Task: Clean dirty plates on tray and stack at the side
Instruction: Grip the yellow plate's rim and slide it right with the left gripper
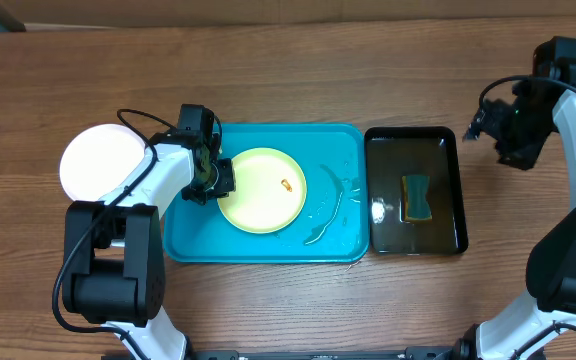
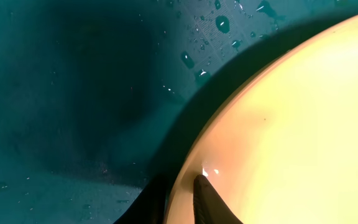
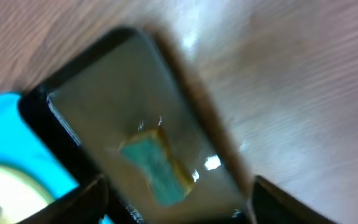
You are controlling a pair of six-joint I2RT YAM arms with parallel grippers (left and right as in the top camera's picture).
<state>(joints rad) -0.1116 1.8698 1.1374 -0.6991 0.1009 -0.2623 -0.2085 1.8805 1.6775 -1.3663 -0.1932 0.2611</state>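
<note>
One yellow-green plate point(image 1: 263, 190) is lying flat on the tray point(image 1: 183, 235), left of the tray's middle, with an orange smear point(image 1: 286, 184) sitting just right of the plate's centre. Its left rim is being pinched by the left gripper point(image 1: 218, 180). In the left wrist view one finger point(image 2: 211, 202) is pressing on the rim's upper face and the other is tucked at its outer edge, with only the rim between them. The right gripper point(image 3: 179, 205) is being held with fingers spread and nothing between them, beside the far right corner of the black tray point(image 1: 415, 131), where the sponge point(image 1: 416, 198) is lying; that view is blurred. What the next move is turning on is that the smear is lying to the right of the pinched rim, on the sponge's side. The right arm is the nearer one to the sponge, so the wiping is judged to be falling to it while the plate is being steadied from the left. A white plate point(image 1: 103, 162) is resting on the table point(image 1: 298, 70) just left of the tray; whether more are stacked there cannot be told.
</note>
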